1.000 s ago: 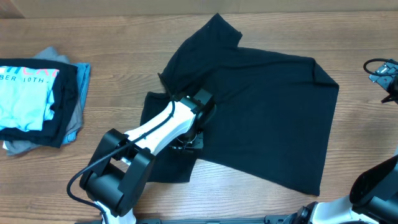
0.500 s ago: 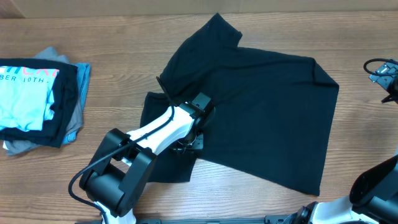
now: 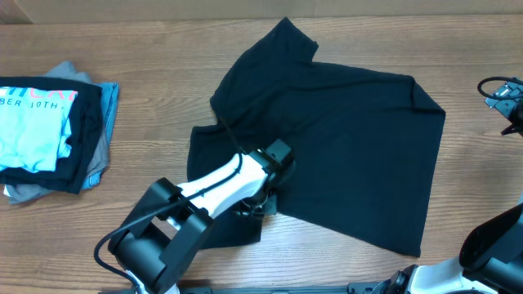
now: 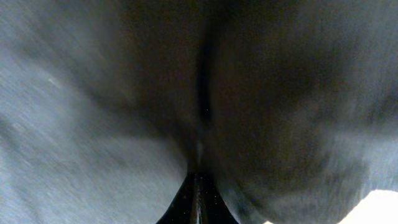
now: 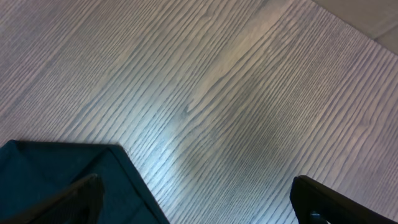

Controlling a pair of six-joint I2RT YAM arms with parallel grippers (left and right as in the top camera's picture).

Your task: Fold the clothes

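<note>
Pinched a fold of the black shirt [image 3: 351,147] in the left claw [image 3: 260,200] and held the right claw [image 5: 196,185] spread over the desk [image 3: 163,49].

The overhead view is even and sharp, the left wrist dark and blurred, the table [image 5: 205,87] glare-streaked.

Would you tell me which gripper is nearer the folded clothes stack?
Left. The left gripper is on the black T-shirt beside the stack; the right gripper is beyond the shirt.
</note>
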